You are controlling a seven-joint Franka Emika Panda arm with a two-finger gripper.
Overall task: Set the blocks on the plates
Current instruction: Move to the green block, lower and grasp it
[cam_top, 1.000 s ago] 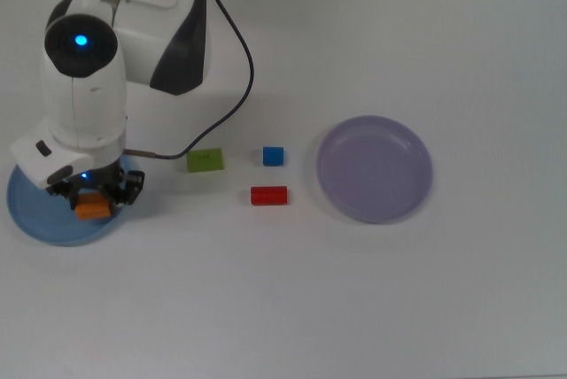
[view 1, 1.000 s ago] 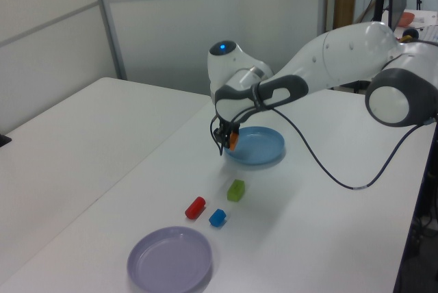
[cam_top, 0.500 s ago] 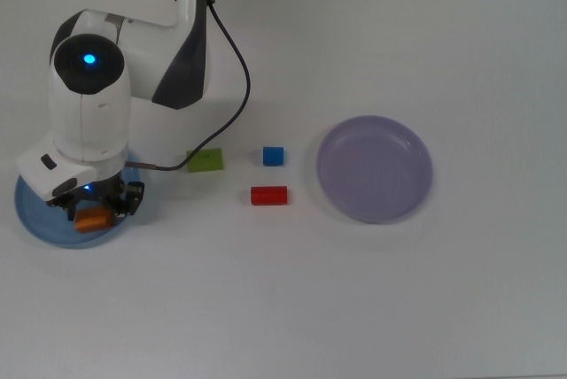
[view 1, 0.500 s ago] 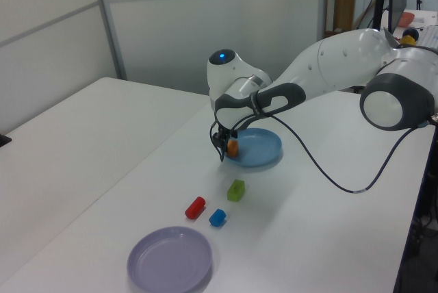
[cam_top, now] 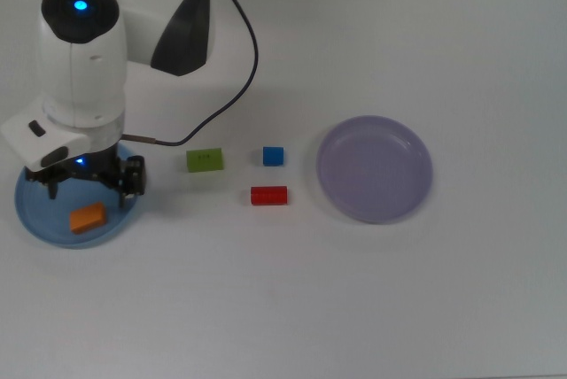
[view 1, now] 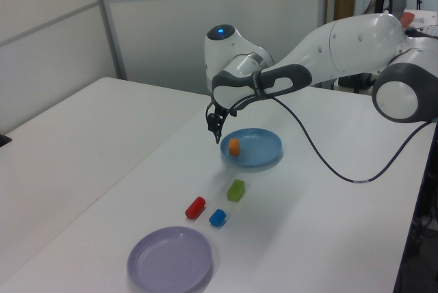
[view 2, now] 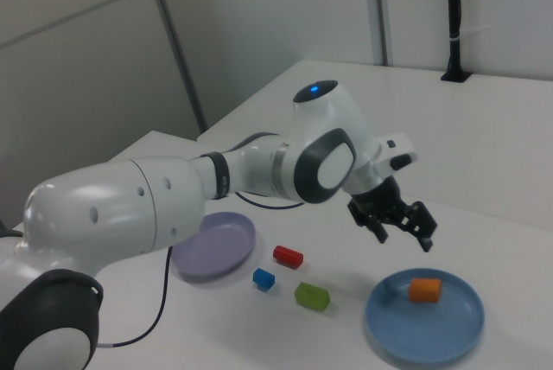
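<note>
Resting on the light blue plate [cam_top: 35, 220], the orange block [cam_top: 88, 218] lies free; the gripper [view 2: 399, 226] hovers above, fingers seemingly apart. 3 blocks sit on the table [cam_top: 354, 290].

white table [cam_top: 354, 308] | two plates [cam_top: 35, 220] | green [cam_top: 205, 160], blue [cam_top: 274, 156], red blocks [cam_top: 268, 195]

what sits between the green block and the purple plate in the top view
In the top view, the small blue cube and the red oblong block lie between the green rectangular block and the round lavender plastic plate, each apart on bare white table.
</note>
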